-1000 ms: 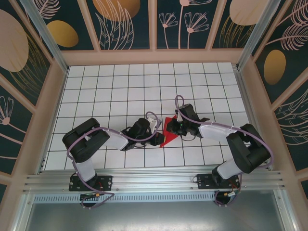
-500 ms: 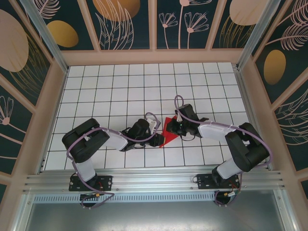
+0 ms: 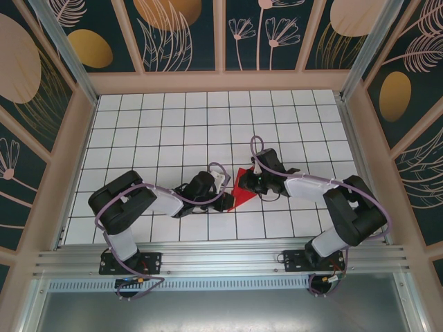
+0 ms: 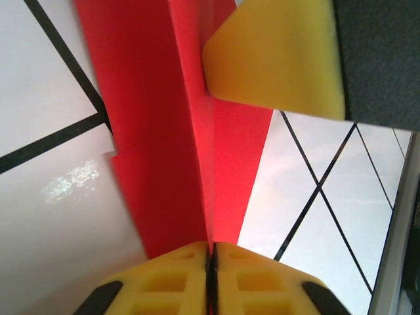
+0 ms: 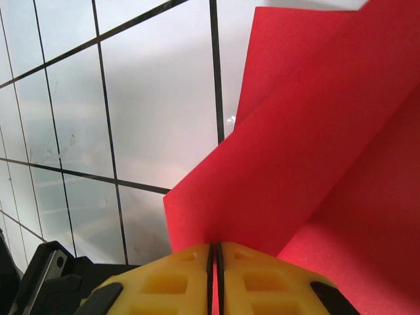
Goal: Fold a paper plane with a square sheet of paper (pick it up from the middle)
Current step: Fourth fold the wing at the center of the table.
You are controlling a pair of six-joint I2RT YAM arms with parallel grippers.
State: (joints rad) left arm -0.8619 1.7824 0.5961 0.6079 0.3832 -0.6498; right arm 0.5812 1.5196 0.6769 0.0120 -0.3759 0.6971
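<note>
bases of both arms sit bolted to the metal rail at the near edge, and each arm bends inward over the table so the two wrists meet near its middle, a little right of centre.

left gripper comes in low from the left. in its wrist view the two yellow fingers are pressed together with a raised fold of the paper pinched between them, so it is clenched on the paper. another yellow pad sits against the same fold farther along, at the upper right of that view.

right gripper reaches in from the right, just beyond the left one. its wrist view shows its yellow fingers closed tight on an edge of the paper, which rises away from them in two overlapping layers.

between the two grippers the paper shows as a small creased triangle, one corner pointing toward the near edge, part of it lifted off the tiles.

beyond that the white tiles with black lines run back to the dark wall panels painted with gold leaves and flowers.
</note>
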